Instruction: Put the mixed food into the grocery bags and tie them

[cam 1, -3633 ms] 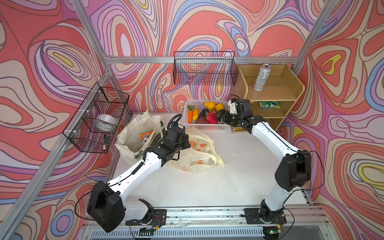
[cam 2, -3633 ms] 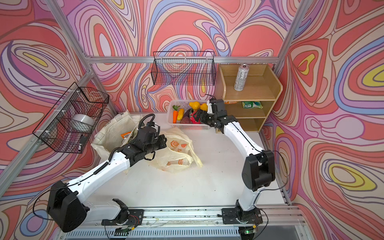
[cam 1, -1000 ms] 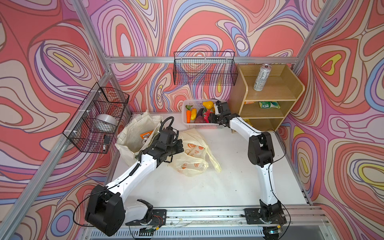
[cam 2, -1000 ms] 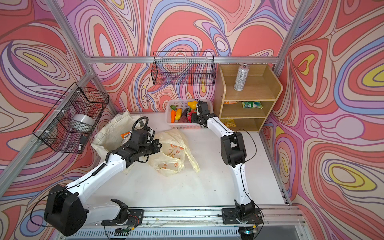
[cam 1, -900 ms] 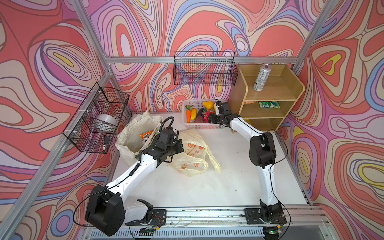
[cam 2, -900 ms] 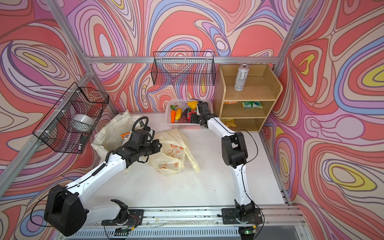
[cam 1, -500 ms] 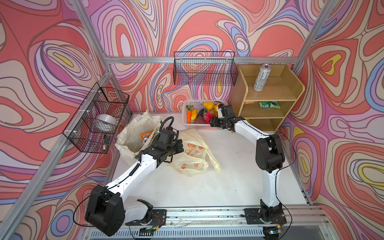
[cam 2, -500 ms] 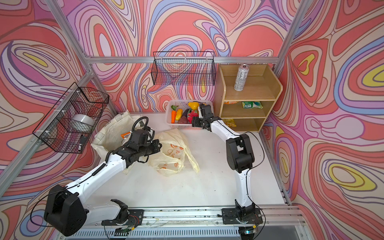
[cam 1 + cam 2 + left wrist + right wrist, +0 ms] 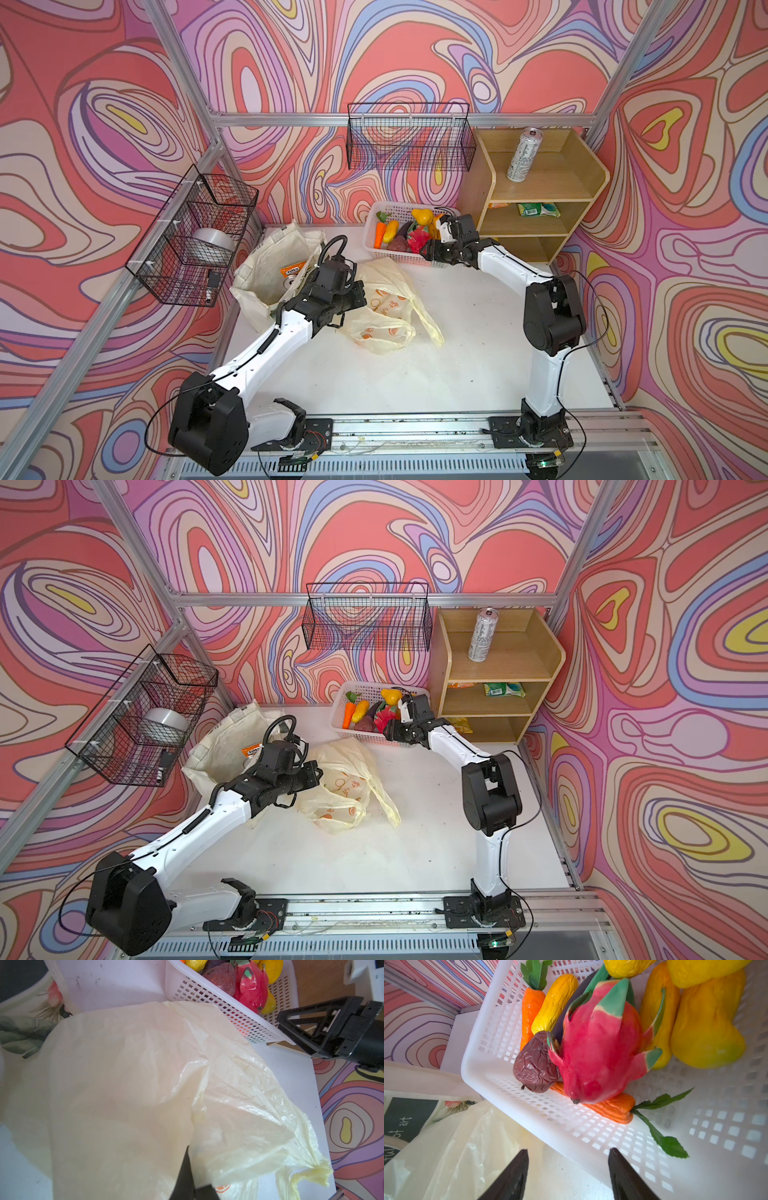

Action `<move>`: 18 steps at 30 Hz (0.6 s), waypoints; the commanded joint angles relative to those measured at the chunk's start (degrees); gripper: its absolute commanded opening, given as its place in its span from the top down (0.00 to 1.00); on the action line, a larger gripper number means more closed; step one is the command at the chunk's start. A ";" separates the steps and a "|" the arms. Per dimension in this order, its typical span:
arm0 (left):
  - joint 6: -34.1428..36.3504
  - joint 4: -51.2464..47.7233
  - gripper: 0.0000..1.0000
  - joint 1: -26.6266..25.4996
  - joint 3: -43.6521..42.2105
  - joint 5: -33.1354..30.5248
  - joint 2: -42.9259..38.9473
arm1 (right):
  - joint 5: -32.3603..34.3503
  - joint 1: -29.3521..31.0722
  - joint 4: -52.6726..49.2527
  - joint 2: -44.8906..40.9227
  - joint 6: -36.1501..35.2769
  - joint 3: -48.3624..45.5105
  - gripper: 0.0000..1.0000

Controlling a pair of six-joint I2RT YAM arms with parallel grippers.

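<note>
My right elbow has swung outward, leaving the right gripper (image 9: 566,1154) open and empty before the white lattice basket (image 9: 571,1126), so I clear its wall, then straddle the toy dragon fruit (image 9: 596,1049) ahead, with the left gripper (image 9: 360,292) pinching the pale-yellow plastic bag (image 9: 388,318).

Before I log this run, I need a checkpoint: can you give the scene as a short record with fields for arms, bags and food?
Left gripper: shut on the plastic carrier bag
Right gripper: fingers apart, empty, at the near rim of the white basket
Canvas tote: open, orange packet inside
Toy produce: in the basket
Silver can: upright on top of the wooden shelf
Green packet: middle shelf level
</note>
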 commanded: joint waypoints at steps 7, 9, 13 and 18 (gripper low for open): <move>0.22 -1.87 1.00 0.39 -1.37 -1.32 -3.59 | 4.38 -1.10 -15.97 7.78 -4.78 11.53 0.17; 0.51 -2.46 1.00 0.34 -1.46 -1.60 -4.17 | 1.51 -1.10 -15.16 6.55 -3.85 8.77 0.18; 1.61 -4.67 1.00 0.36 -1.37 -2.44 -5.70 | -5.07 -1.10 -11.63 2.03 -0.41 0.70 0.21; 1.97 -5.73 1.00 0.32 -2.69 -3.30 -7.50 | -13.66 0.15 -6.30 -2.91 4.49 -8.06 0.26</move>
